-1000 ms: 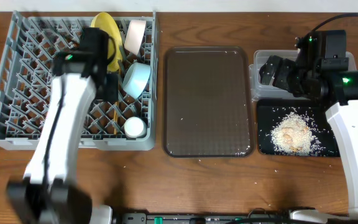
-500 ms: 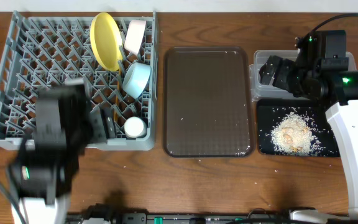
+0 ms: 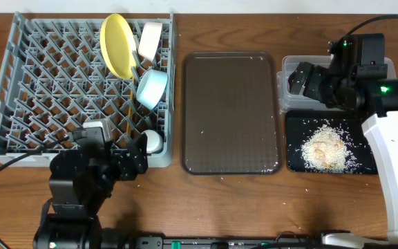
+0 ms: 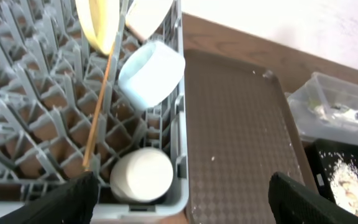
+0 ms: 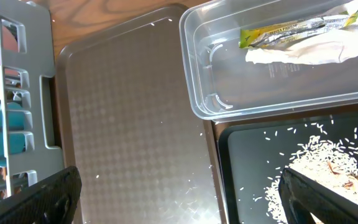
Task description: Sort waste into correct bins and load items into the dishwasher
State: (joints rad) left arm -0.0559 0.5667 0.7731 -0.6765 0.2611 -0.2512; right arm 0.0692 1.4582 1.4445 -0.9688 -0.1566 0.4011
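The chopsticks (image 4: 99, 106) are pointed lengthwise away from the wide, empty left fingers (image 4: 61, 202). The snack wrapper (image 5: 291, 26), covered overhead, is shown beyond the wide right fingers (image 5: 328, 196).

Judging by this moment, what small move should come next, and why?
Probably draw the open left gripper away from the rack to rest: snack wrapper and white wrapper lie in the clear tub, rice is on the black tray, and the plate, white bowl, light-blue bowl, cup and chopsticks sit in the rack. Nothing large seems left.
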